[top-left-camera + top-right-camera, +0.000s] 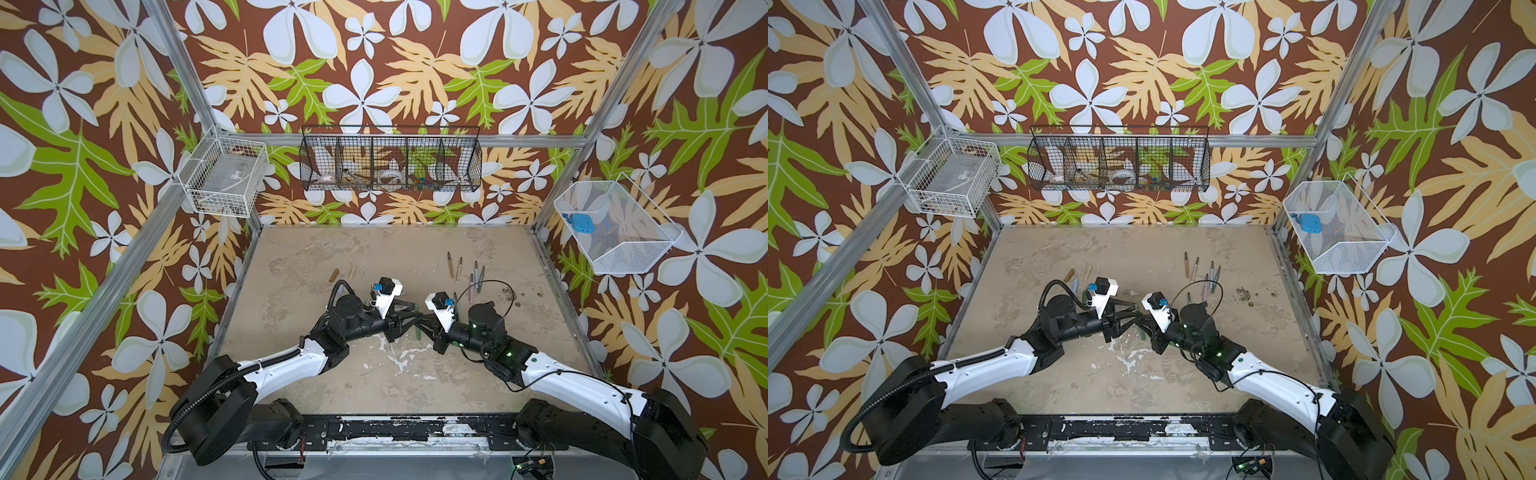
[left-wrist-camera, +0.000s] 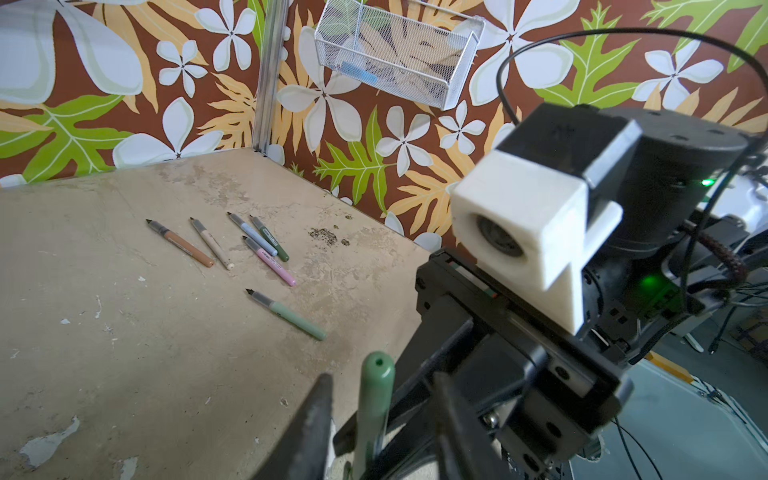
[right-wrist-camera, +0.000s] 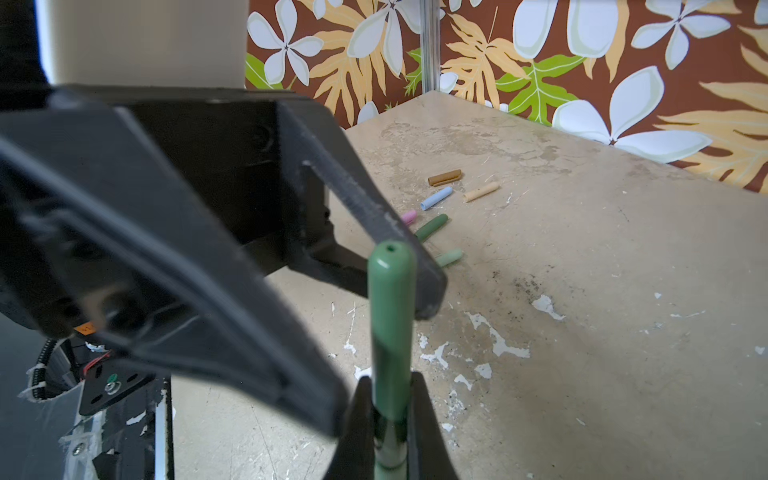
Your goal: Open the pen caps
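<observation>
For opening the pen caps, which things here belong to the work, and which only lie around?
Job: green pen, its cap still on, in the shut right gripper; open left gripper around it; six loose caps; six uncapped pens.
Lying about: white wire basket, black wire basket, mesh basket with a blue object.
</observation>
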`<action>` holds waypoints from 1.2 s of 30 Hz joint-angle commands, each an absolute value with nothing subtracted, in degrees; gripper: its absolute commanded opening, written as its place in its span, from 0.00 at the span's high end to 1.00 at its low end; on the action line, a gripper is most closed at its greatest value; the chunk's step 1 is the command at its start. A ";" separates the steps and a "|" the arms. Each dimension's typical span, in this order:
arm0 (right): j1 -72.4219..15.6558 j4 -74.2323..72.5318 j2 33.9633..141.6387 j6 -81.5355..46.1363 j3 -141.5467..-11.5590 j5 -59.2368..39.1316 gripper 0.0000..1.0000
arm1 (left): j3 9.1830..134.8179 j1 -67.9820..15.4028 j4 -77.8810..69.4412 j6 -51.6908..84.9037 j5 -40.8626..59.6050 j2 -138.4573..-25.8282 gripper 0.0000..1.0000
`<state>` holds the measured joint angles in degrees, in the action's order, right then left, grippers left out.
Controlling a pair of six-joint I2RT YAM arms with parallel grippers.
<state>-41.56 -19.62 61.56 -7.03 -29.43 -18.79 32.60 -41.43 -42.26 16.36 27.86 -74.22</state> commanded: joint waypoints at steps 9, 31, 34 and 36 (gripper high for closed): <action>-41.55 -22.78 56.66 0.82 -32.05 -6.25 1.00 | 35.32 -41.00 -32.80 25.75 12.82 -69.46 0.22; -52.99 -57.56 43.33 32.58 -10.52 -6.49 1.00 | 34.11 -36.21 -37.37 30.43 25.64 -69.93 0.28; -56.81 -57.75 45.59 40.65 -10.68 -3.04 1.00 | 33.13 -36.23 -40.00 31.07 27.03 -69.62 0.28; -58.32 -58.98 47.07 44.92 -10.16 -1.70 1.00 | 32.40 -36.21 -41.24 31.30 27.76 -68.91 0.27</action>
